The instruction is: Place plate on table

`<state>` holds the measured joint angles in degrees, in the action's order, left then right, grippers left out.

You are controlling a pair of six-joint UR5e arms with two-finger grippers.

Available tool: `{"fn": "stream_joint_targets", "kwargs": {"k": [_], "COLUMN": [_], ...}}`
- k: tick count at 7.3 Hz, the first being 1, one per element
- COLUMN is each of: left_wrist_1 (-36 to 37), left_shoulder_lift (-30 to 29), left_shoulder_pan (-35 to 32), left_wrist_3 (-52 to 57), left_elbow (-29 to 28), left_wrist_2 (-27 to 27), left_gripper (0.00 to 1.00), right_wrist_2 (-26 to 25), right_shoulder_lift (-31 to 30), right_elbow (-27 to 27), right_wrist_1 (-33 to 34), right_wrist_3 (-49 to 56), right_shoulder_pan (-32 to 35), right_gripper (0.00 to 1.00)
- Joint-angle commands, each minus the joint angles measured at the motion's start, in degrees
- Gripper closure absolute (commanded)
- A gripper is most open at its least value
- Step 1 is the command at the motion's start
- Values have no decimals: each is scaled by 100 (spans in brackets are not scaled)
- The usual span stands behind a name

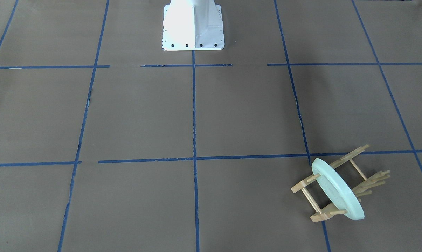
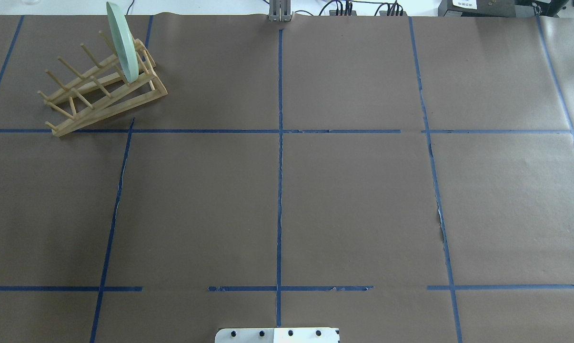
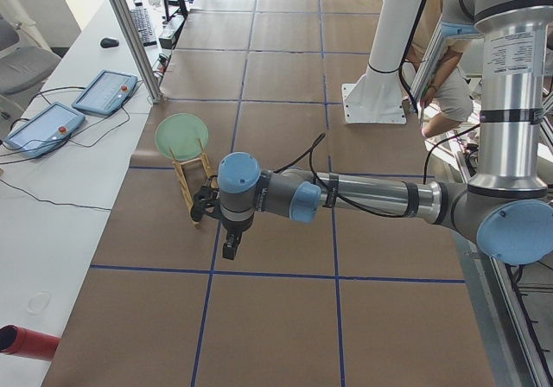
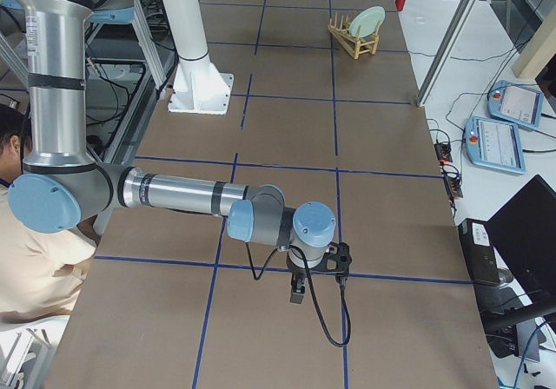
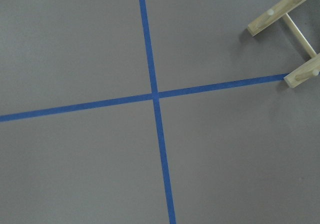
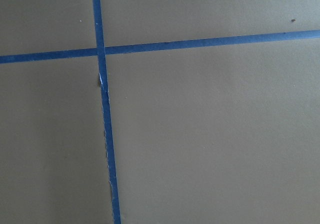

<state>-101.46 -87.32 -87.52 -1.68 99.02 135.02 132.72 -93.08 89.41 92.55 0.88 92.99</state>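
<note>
left gripper (image 3: 229,247): pointing down over the table near the rack; whether it is released or clenched cannot be told. right gripper (image 4: 297,290): low over bare paper, well apart from the rack; grip likewise cannot be told. round pale mint-green plate (image 2: 122,40): standing on edge between pegs at one end of the light wooden peg rack (image 2: 110,102), on the brown paper-covered table (image 2: 353,200) with blue tape grid, robot's far left corner.

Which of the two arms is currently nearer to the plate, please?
Left. The left gripper hangs over the table just beside the rack that holds the plate; the right gripper is over the table's opposite end, far from it.
</note>
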Motion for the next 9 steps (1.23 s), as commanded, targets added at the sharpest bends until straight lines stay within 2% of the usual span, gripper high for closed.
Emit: {"fn": "stream_joint_targets", "kwargs": {"k": [1,2,3,4,6,7,8,9], "left_wrist_1": [-976,-1216,-1331,-1672,-2296,-2665,-3034,-3299], "left_shoulder_lift": [-423,-896,-1240,-1591,-2129,-2305,-2559,-2631], "left_shoulder_pan": [-37,-176,-169,-143,-46,285,897,1095], "left_wrist_3": [-34,-356,-2221,-3188,-4298,-4879,-5877,-7375], "left_elbow": [-127,-267,-408,-531,-909,-902,-902,-954], "left_wrist_2": [-341,-832,-593,-399,58,60,42,16], "left_gripper": [0,0,0,0,0,0,0,0], "right_wrist_2": [0,0,0,0,0,0,0,0], "right_shoulder_lift": [0,0,0,0,0,0,0,0], "right_elbow": [6,-3,6,-3,-3,6,-3,6], "right_wrist_1": [0,0,0,0,0,0,0,0], "right_wrist_3": [0,0,0,0,0,0,0,0], "right_shoulder_pan": [0,0,0,0,0,0,0,0], "right_gripper": [0,0,0,0,0,0,0,0]}}
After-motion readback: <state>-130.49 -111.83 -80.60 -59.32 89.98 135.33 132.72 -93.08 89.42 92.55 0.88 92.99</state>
